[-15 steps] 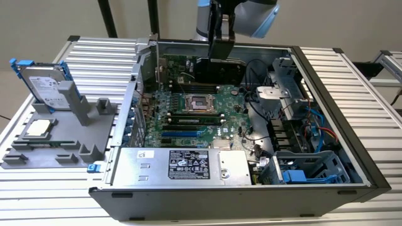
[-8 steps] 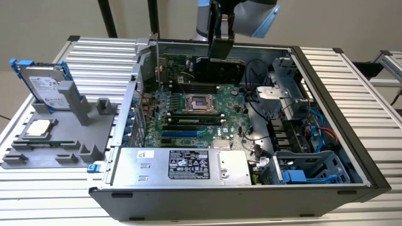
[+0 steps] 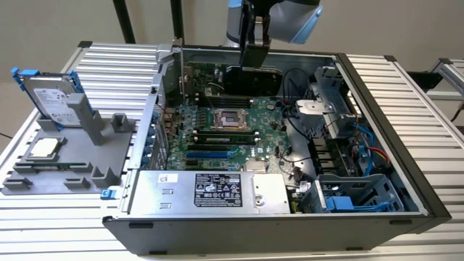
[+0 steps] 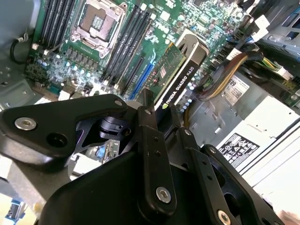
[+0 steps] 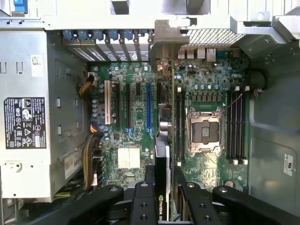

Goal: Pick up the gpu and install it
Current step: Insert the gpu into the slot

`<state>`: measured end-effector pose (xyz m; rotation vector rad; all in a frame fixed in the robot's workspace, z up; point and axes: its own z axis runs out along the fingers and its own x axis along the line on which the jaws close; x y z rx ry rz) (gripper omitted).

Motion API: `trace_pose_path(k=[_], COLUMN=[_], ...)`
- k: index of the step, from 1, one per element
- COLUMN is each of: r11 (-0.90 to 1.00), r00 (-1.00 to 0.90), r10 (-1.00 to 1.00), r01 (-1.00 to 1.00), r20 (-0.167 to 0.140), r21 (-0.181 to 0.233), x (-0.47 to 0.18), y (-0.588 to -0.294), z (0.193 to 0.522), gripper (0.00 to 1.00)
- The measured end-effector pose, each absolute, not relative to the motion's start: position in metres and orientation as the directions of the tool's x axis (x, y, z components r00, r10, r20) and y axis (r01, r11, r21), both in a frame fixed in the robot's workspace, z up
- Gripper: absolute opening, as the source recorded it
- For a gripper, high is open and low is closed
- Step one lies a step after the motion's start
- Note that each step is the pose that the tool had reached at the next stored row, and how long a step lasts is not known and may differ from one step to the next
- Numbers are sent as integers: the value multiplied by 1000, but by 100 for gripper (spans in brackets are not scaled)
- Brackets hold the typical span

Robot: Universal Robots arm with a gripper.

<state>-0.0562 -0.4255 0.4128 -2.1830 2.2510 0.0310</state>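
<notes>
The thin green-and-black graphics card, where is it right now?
In the exterior view, the thin green-and-black gpu hangs in the gripper inside the open grey computer case, above the green motherboard, just beyond the silver CPU socket.

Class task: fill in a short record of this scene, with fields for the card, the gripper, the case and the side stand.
Graphics card: upright, held above the motherboard, not in a slot
Gripper: fingers shut on the card
Case: open, lying on its side
Side stand: holds a hard drive and a chip
</notes>
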Motion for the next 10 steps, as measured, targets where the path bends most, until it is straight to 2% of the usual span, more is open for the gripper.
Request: trace_pose_path(k=[10], r11=[31], r00=[-31], r10=[-999], r01=[-999], r20=[-18], r21=[10], x=[-56], y=[-424], z=[411], gripper=[0])
